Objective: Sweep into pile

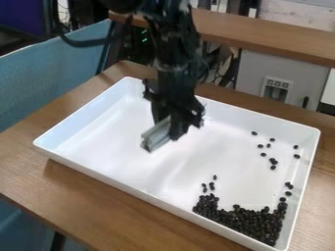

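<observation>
Wooden table (85, 201) beneath a white tray (98, 169) of dark beans (252, 223).

No readable txt, nos. or signs on anything here.

Black beans (252, 223) heaped in tray (85, 115) corner (some strays).

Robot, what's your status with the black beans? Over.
End effector: holding pale block over tray. Black beans: mostly heaped at one corner, strays nearby. Tray wall beside heap.
</observation>
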